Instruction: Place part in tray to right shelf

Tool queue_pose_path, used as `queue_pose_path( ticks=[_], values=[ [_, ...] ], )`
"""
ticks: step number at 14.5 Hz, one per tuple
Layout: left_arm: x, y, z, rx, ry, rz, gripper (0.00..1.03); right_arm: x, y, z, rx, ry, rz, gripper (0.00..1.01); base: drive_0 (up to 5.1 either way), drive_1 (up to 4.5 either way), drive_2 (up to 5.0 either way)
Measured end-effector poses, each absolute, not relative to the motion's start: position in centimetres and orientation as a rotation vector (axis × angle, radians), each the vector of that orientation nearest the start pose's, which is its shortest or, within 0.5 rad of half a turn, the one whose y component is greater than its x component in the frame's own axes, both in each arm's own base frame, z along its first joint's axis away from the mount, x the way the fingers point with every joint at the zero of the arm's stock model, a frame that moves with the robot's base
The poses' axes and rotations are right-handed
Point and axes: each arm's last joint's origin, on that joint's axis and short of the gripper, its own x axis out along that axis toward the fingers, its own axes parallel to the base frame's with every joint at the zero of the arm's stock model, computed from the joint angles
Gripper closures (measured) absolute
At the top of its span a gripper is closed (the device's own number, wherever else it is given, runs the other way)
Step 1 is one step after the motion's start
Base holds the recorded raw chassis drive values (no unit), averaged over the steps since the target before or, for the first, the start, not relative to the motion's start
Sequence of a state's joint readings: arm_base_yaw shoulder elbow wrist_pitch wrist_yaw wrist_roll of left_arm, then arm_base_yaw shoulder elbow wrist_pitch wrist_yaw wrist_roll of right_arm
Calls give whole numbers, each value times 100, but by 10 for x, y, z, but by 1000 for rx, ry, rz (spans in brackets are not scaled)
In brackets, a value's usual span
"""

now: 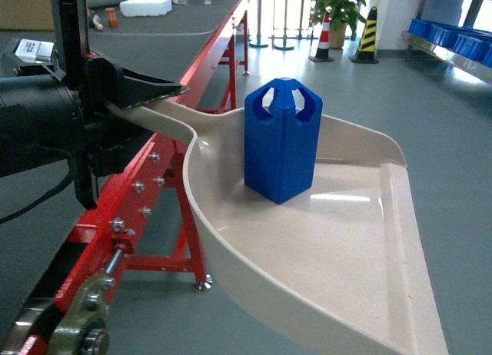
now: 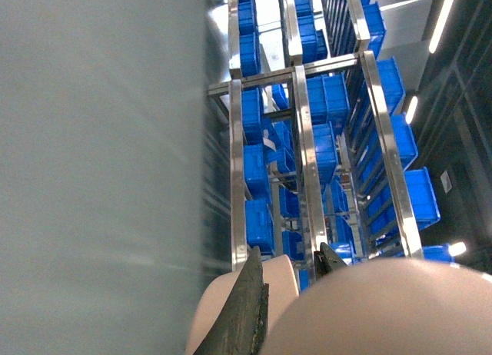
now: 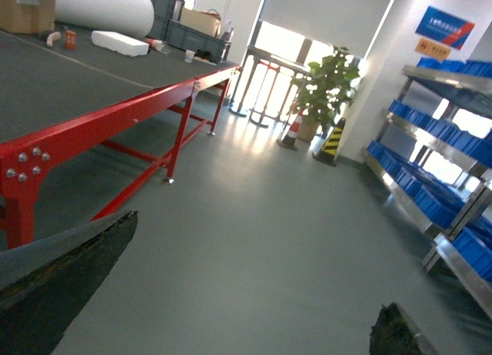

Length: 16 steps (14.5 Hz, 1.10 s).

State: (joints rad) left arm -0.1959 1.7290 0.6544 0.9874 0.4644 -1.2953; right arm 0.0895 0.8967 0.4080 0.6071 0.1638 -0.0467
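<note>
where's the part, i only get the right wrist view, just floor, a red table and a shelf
Observer: In the head view the part stands upright in the tray, near the handle end.
Operator: what's holding the tray up
Observer: The left tool is shut on the tray's handle; the tray hangs out beside the red table.

L gripper [image 1: 142,90] jaws clamped on tray handle [image 1: 165,117]; R gripper [image 3: 231,309] jaws apart, holding nothing.
</note>
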Motion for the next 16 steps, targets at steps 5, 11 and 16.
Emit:
queue_pose_path(
  ticks=[5,11,16],
  values=[
    [316,-76,169,-1256,502,-505,89,195,13,259,-32,-113,-77,3,493,-239,-239],
    [316,-76,169,-1256,499,-505,89,195,13,259,-32,-115,-75,3,490,-242,-242],
    [316,-76,169,-1255,499,-504,90,195,13,259,-32,-114,-75,3,394,-182,-182]
  ],
)
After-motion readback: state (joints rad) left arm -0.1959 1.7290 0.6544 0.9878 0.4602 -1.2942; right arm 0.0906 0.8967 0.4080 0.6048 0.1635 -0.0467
